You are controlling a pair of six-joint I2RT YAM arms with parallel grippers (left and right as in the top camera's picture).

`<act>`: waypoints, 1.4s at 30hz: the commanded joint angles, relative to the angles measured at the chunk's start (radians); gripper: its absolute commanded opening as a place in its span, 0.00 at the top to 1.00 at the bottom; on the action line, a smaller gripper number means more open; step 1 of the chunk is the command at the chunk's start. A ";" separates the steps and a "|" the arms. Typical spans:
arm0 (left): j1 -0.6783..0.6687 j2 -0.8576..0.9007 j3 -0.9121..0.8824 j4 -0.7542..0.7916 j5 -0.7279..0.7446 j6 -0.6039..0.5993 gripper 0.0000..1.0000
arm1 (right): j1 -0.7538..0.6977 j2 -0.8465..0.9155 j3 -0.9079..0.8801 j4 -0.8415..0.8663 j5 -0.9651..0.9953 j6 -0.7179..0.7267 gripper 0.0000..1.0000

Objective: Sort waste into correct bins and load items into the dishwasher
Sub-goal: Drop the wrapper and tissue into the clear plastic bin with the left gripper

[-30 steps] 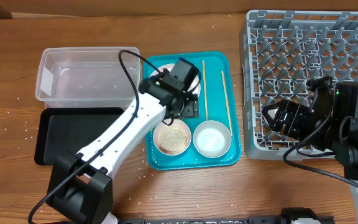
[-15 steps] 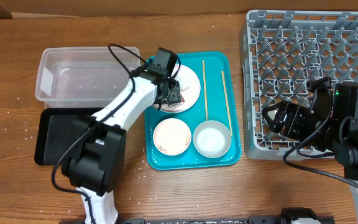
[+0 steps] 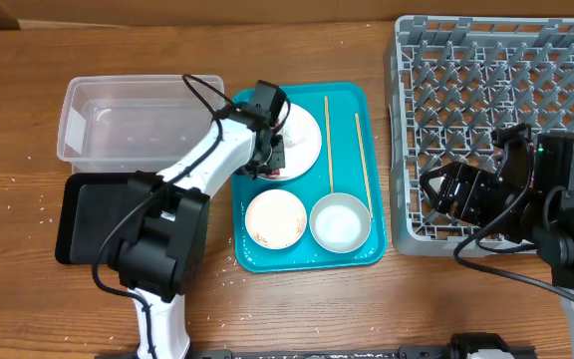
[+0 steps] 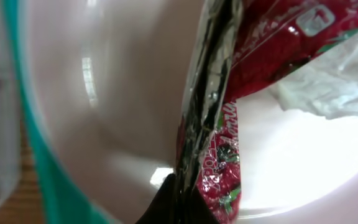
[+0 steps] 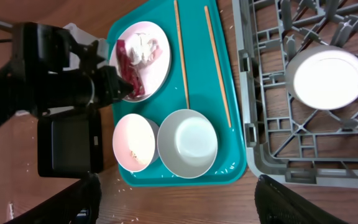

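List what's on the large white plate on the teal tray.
On the large round white plate: a crumpled red wrapper and a crumpled white paper wad. The left arm's jaws, shut on the wrapper, cover part of its rim; anything under the wrapper is hidden.
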 commanded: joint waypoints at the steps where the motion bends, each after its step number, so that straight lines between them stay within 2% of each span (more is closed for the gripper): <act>1: 0.051 -0.104 0.104 -0.084 0.005 -0.005 0.96 | -0.002 -0.002 0.008 0.002 -0.010 -0.007 0.19; 6: 0.117 -0.218 0.195 -0.246 0.002 -0.019 0.96 | -0.002 -0.002 0.008 0.001 -0.010 -0.007 0.19; 10: 0.188 -0.280 0.200 -0.269 -0.008 -0.019 0.96 | -0.002 -0.002 0.008 -0.001 -0.010 -0.007 0.19; 14: 0.267 -0.269 0.200 -0.302 -0.076 -0.039 0.96 | -0.002 -0.002 0.008 -0.001 -0.010 -0.007 0.19; 15: 0.284 -0.257 0.200 -0.315 -0.077 -0.055 0.90 | -0.002 -0.002 0.008 -0.001 -0.010 -0.007 0.19; 16: 0.299 -0.241 0.200 -0.327 -0.069 -0.057 0.73 | -0.002 -0.002 0.008 -0.001 -0.010 -0.007 0.19; 18: 0.310 -0.214 0.200 -0.341 -0.068 -0.055 0.34 | -0.002 -0.002 0.008 -0.001 -0.010 -0.007 0.16; 21: 0.305 -0.197 0.200 -0.324 -0.053 -0.033 0.33 | -0.002 -0.002 0.008 -0.001 -0.010 -0.007 0.11; 25: 0.259 -0.202 0.222 -0.273 -0.020 -0.005 0.34 | -0.002 -0.002 0.008 -0.001 -0.010 -0.007 0.10; 29: 0.161 -0.194 0.225 -0.133 0.004 0.151 0.35 | -0.002 -0.002 0.008 -0.001 -0.010 -0.007 0.10; 32: 0.068 -0.159 0.224 -0.029 -0.009 0.310 0.27 | -0.002 -0.002 0.008 -0.001 -0.010 -0.007 0.09; 34: 0.017 -0.117 0.224 0.025 -0.059 0.368 0.22 | -0.002 -0.002 0.008 -0.002 -0.010 -0.007 0.09; 37: -0.026 -0.038 0.224 0.069 -0.112 0.371 0.15 | -0.002 -0.002 0.008 -0.003 -0.010 -0.007 0.09; 42: -0.034 0.097 0.224 0.108 -0.042 0.366 0.16 | -0.002 -0.002 0.008 -0.006 -0.010 -0.007 0.09</act>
